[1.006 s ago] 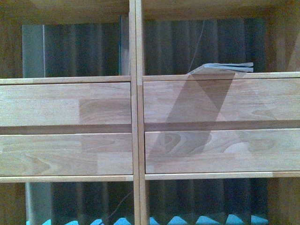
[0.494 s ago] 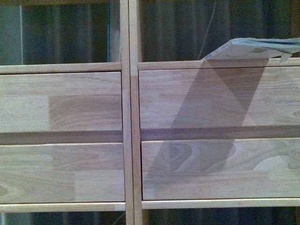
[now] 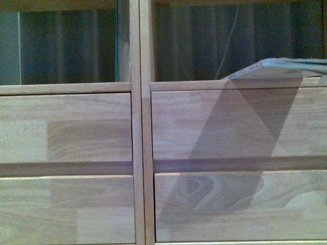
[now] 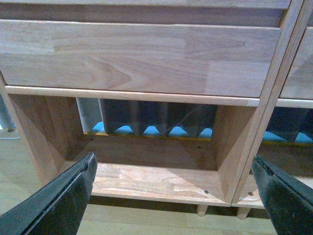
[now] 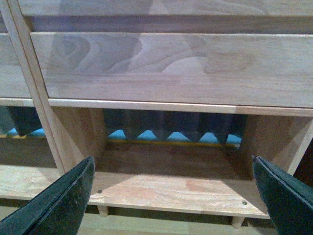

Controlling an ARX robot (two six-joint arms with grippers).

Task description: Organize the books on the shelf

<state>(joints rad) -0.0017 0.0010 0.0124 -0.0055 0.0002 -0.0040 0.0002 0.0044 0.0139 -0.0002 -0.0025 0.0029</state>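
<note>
Because the front camera sits close, the shelf [image 3: 140, 127] fills its view: light wood, a central upright splitting two columns, with two plain drawer fronts stacked in each. The upper right drawer front [image 3: 235, 122] and the one below it carry a broad slanted shadow. Above the drawers are open compartments with a dark pleated curtain [image 3: 194, 41] behind them. In the right-hand open compartment lies the book [image 3: 286, 69], a thin pale paperback resting on the ledge just above the upper right drawer front. One corner touches the ledge's front edge, the rest tilts upward and runs out of the picture on the right. Lower down, both wrist cameras face the bottom compartments under the drawers. The left gripper [image 4: 173, 160] is before the left column's bottom compartment [image 4: 151, 176], its black fingers [image 4: 63, 200] spread wide with nothing between them. The right gripper [image 5: 172, 161] is before the right column's bottom compartment [image 5: 171, 181], its fingers [image 5: 58, 205] equally wide apart and bare. The book is thus well above both pairs of fingers, in the right gripper's column, with two drawer fronts between.
</note>
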